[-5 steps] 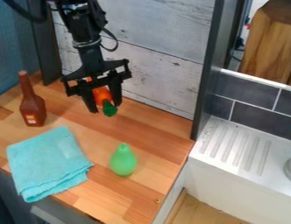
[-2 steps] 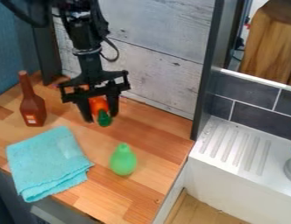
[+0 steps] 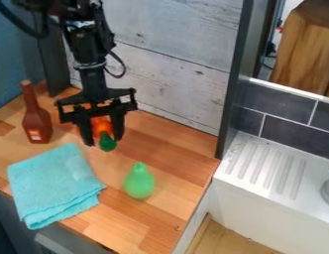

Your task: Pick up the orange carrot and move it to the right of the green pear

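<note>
The black gripper [image 3: 103, 140] hangs over the back left part of the wooden counter [image 3: 174, 144], shut on an orange carrot-like toy [image 3: 101, 126] whose green end [image 3: 107, 144] points down. To its left a brown bottle [image 3: 36, 120] stands upright. Below and left of the gripper lies a folded turquoise cloth [image 3: 53, 181]. A light green pear-shaped toy [image 3: 139, 181] is on the counter, lower right of the gripper. Whether the held toy touches the counter I cannot tell.
A whitewashed plank wall [image 3: 174, 59] closes the back, with a dark upright post [image 3: 235, 74] at its right end. Beyond the counter's right edge is a white sink unit with a ridged drainboard [image 3: 270, 166], below dark tiles [image 3: 280, 121].
The gripper has moved left and down toward the front with the orange toy held in it. The bottle, cloth and green toy have stayed in place.
</note>
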`<action>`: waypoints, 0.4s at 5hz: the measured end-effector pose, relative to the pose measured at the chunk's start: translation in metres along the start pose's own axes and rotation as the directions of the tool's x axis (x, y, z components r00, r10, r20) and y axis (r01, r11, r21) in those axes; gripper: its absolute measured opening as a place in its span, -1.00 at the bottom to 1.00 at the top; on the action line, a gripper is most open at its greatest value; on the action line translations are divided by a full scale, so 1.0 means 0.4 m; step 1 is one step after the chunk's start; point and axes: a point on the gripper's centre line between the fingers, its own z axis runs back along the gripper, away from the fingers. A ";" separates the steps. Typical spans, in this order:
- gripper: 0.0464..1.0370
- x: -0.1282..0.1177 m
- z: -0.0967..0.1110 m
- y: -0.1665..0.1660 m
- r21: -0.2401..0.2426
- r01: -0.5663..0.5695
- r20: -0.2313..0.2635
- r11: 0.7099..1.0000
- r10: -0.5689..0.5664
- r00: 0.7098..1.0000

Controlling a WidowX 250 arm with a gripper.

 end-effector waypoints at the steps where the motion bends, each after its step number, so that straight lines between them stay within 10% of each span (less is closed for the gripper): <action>1: 0.13 -0.014 -0.001 -0.005 0.051 0.087 -0.003 0.995 -0.087 0.996; 2: 0.13 -0.028 0.029 -0.047 0.090 0.301 0.012 0.949 -0.304 0.953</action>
